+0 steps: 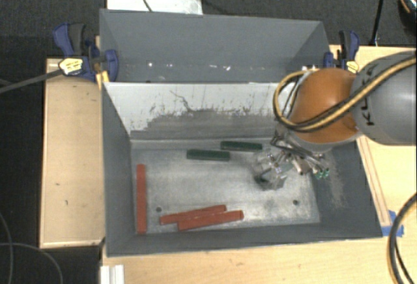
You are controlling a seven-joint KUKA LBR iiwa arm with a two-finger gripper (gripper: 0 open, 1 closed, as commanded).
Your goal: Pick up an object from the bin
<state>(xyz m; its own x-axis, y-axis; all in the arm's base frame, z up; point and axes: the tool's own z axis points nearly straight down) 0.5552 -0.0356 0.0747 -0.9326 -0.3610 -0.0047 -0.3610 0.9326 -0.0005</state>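
My gripper [268, 175] hangs low over the right part of the bin floor, under the orange cover. Just behind it and to its left lie two dark green bars: one [241, 145] near the back wall, the other [208, 155] a little further left and forward. Neither bar is between the fingers.
Two red bars [202, 216] lie side by side near the front wall of the bin. A third red bar [141, 198] lies lengthwise along the left wall. The arm and its cables come in from the right.
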